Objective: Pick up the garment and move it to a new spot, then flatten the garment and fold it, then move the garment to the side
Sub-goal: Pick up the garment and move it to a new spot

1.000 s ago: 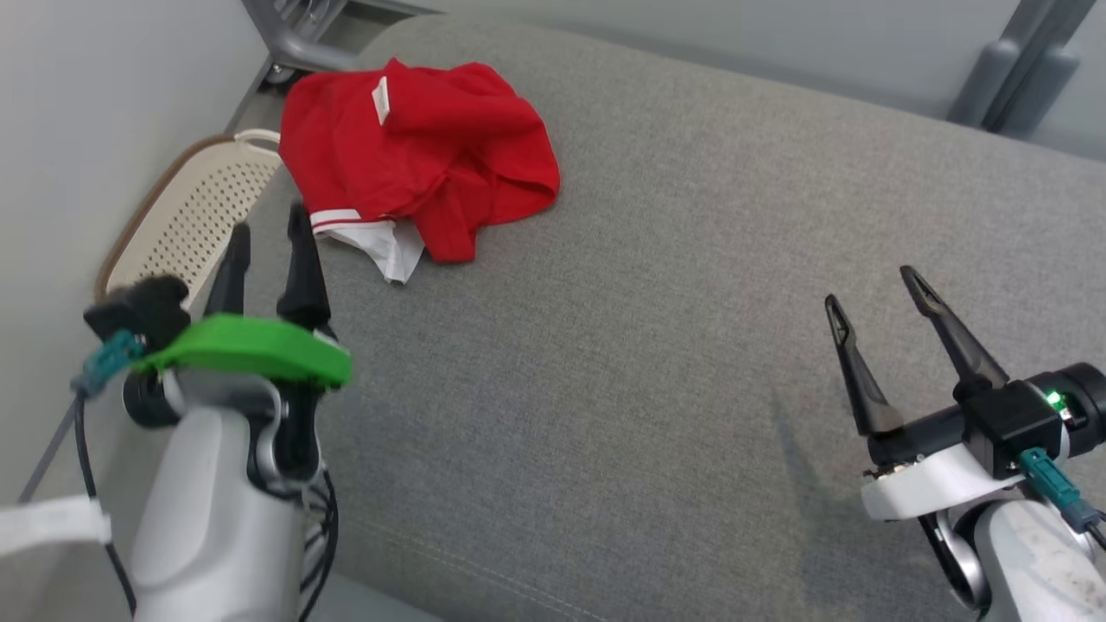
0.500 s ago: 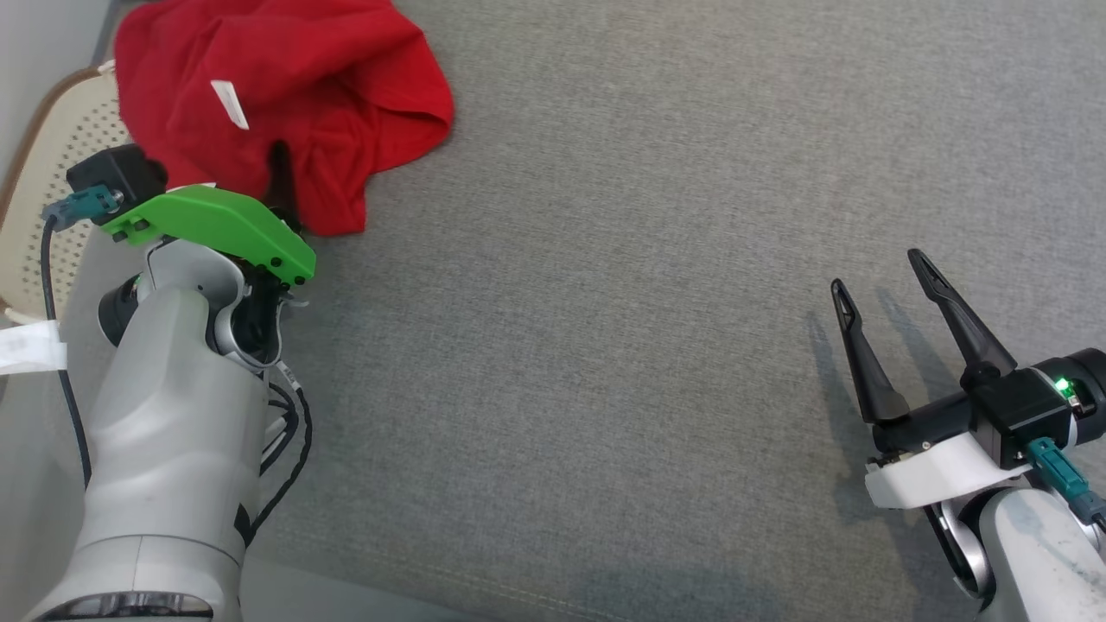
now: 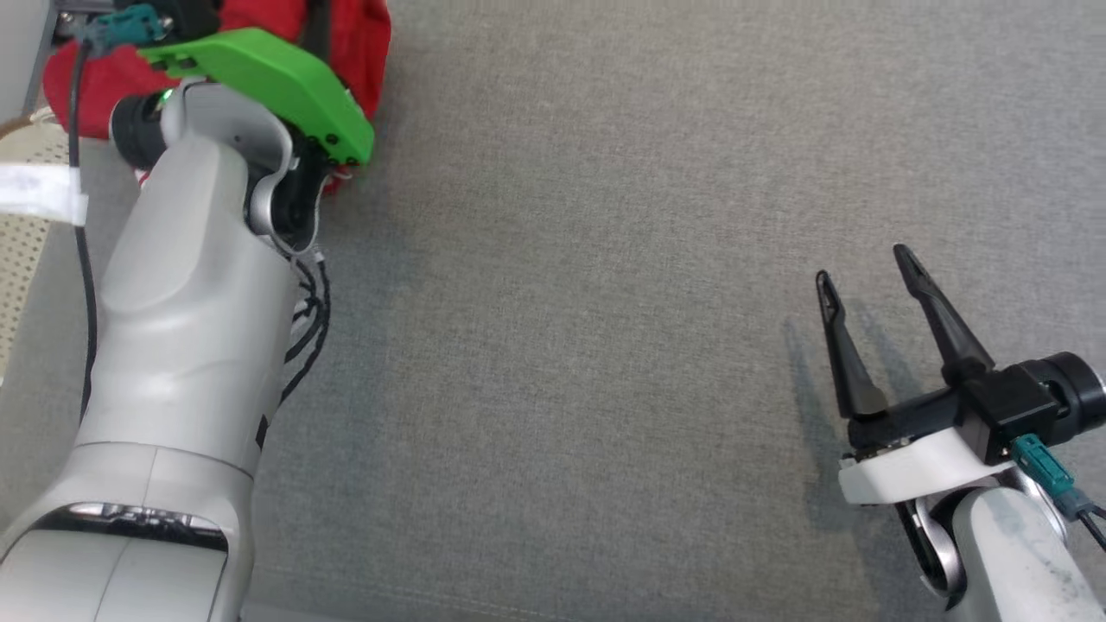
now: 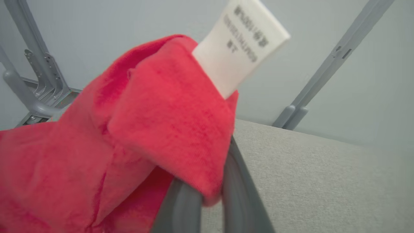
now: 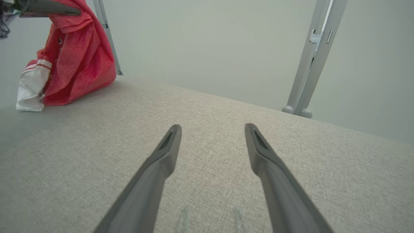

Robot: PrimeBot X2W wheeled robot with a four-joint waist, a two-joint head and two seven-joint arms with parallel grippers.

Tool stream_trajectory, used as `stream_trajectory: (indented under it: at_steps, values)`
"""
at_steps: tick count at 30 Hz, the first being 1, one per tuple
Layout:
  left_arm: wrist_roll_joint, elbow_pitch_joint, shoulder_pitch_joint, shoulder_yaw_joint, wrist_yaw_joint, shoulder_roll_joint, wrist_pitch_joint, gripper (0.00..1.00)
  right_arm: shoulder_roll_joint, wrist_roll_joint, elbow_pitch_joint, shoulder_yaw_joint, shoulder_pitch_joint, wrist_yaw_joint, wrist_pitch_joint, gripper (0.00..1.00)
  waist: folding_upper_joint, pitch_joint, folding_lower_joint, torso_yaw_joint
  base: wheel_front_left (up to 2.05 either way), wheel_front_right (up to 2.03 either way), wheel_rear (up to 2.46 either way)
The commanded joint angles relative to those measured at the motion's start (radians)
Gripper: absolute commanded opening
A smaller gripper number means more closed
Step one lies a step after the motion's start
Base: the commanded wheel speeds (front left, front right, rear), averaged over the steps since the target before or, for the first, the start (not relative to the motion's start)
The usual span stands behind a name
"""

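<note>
left hand point(image 4: 212, 207) pinching red garment point(image 4: 155, 129), right hand point(image 3: 864, 264) splayed

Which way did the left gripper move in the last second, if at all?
Yes. The left gripper went forward, from beside the basket onto the red garment, where its fingers now pinch a fold.

Support is a grey woven cushion point(image 3: 622, 216), flat, taking up most of my head view. A stitched seam point(image 3: 449, 586) runs along its near edge at 6 o'clock. On it there's one red garment point(image 5: 81, 55), at the far corner, 11 o'clock from me. It stands bunched up tall rather than spread out. In my right wrist view just its lower end meets the fabric, and the white striped hem point(image 5: 30, 90) sits lowest, apparently touching the cushion. The weave looks uniform from 12 through 5 o'clock.
</note>
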Motion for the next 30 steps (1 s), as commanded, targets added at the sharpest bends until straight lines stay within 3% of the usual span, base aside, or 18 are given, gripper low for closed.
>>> stream_trajectory:
  at_steps: [1, 4, 10, 19, 24, 30]
  values:
    - [-0.021, -0.032, -0.008, -0.018, -0.005, -0.005, 0.019, 0.0, 0.009, 0.008, 0.002, 0.006, 0.003, -0.001, -0.003, 1.0, 0.0, -0.054, -0.0001, -0.06, 0.0, 0.0, 0.0]
    - [-0.086, -0.179, 0.007, -0.085, -0.006, -0.009, 0.106, 0.0, 0.038, 0.009, 0.0, 0.005, 0.012, -0.001, -0.003, 1.0, 0.0, -0.092, -0.0001, -0.119, 0.0, 0.0, 0.0]
    - [-0.239, -0.493, 0.095, -0.123, -0.002, 0.004, 0.31, 0.0, 0.09, 0.04, -0.01, -0.023, 0.05, -0.001, -0.003, 1.0, 0.0, -0.165, -0.0001, -0.248, 0.0, 0.0, 0.0]
    - [-0.365, -0.89, 0.306, -0.198, 0.162, -0.012, 0.533, 0.0, 0.116, 0.055, -0.019, -0.038, 0.067, -0.001, -0.003, 1.0, 0.0, -0.179, -0.0001, -0.433, 0.0, 0.0, 0.0]
    - [-0.351, -0.939, 0.418, -0.239, 0.22, 0.016, 0.571, 0.0, 0.12, 0.081, -0.017, -0.038, 0.067, -0.001, -0.003, 1.0, 0.0, -0.154, -0.0001, -0.515, 0.0, 0.0, 0.0]
    - [-0.292, -0.823, 0.409, -0.175, 0.256, 0.103, 0.514, 0.0, 0.121, 0.108, -0.015, -0.052, 0.07, -0.001, -0.003, 1.0, 0.0, -0.129, -0.0001, -0.568, 0.0, 0.0, 0.0]
